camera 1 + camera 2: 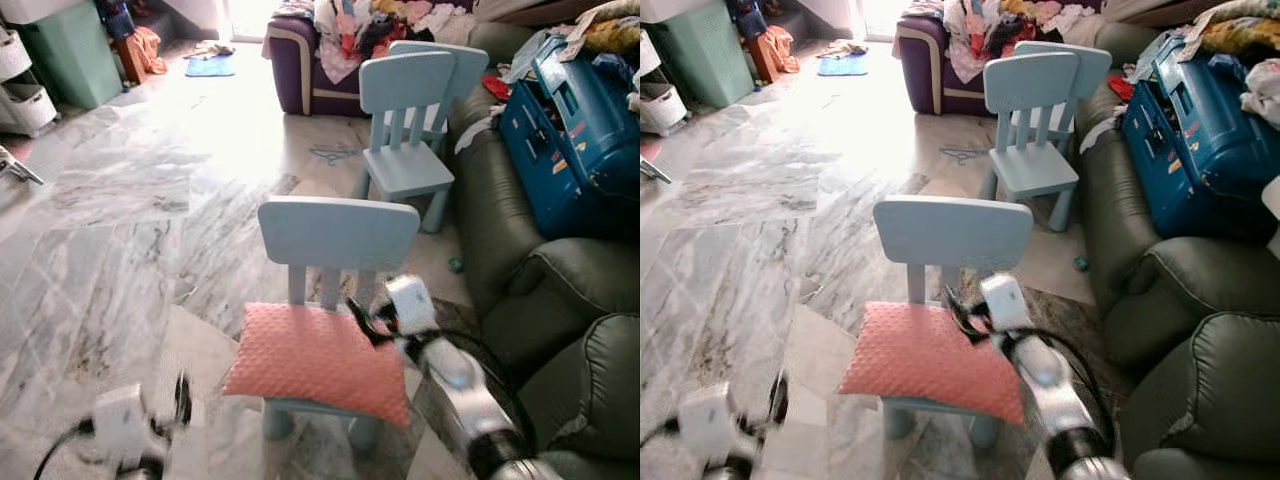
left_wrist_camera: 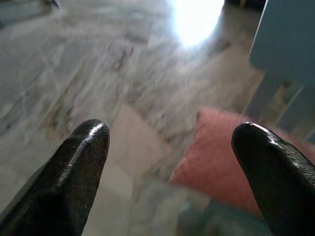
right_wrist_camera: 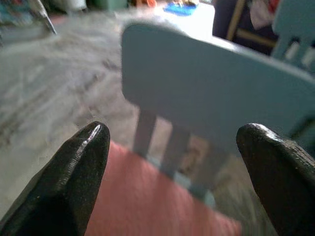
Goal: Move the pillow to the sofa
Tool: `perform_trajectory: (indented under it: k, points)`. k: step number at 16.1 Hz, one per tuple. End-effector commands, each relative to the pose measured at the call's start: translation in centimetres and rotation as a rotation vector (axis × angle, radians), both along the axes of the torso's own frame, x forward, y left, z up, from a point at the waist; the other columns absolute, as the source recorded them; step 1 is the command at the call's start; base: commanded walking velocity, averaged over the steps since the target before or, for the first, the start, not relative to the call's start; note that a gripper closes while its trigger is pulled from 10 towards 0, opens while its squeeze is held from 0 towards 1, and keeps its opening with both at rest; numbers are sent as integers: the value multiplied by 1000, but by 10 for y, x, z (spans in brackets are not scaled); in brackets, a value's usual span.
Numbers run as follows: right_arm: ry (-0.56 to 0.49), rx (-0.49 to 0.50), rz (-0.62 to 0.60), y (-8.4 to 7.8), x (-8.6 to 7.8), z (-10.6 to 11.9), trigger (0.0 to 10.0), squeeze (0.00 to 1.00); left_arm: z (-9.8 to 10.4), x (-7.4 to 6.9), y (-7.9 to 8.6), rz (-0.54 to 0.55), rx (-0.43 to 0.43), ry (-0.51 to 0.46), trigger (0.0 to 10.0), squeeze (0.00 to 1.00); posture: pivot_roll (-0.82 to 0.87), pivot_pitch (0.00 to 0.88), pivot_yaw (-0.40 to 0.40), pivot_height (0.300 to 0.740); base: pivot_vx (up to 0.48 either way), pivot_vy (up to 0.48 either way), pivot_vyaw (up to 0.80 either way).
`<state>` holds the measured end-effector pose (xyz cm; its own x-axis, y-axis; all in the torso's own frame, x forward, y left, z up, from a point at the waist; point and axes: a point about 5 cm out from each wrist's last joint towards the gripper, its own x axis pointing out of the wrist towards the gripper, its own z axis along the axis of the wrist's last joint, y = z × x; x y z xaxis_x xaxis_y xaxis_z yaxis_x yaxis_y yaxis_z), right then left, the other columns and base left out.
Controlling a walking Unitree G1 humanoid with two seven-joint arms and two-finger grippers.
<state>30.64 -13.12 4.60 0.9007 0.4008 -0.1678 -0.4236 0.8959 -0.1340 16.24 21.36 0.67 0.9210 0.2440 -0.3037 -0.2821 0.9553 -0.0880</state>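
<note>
The left tool (image 1: 178,400) hung low, blurred but apparently spread. The right tool (image 1: 362,318) hovered parted at the pink pillow (image 1: 318,360), which lay ungrasped on the near blue chair (image 1: 338,235). The green sofa (image 1: 560,290) waited beyond; lifting and carrying remained.

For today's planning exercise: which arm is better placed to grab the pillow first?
Right. The right gripper hangs open right at the back edge of the pillow on the chair. The left gripper is open but low, beside the chair and off the pillow.
</note>
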Motion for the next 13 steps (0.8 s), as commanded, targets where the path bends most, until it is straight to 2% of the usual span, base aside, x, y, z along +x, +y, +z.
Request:
perform_trajectory:
  k: [1,3,5,8,13]
  points:
    - [29,10,-48,-11,-3,-4,10000,0,1,-5,7,5,32,4,10000,0,-119,145,-3,740,0,0,0]
    - [99,6,-226,-41,-5,-14,10000,0,1,-2,9,12,39,4,10000,0,-122,143,-1,740,0,0,0]
    - [114,1,-268,-52,-14,-19,10000,0,4,8,6,-8,41,-15,10000,0,-135,141,6,740,0,0,0]
    - [134,5,-284,-52,-19,-23,10000,0,7,18,5,-27,44,-31,10000,0,-144,134,13,740,0,0,0]
    - [161,18,-312,-51,-16,-24,10000,0,13,28,11,-22,56,-55,10000,0,-142,115,16,740,0,0,-784]
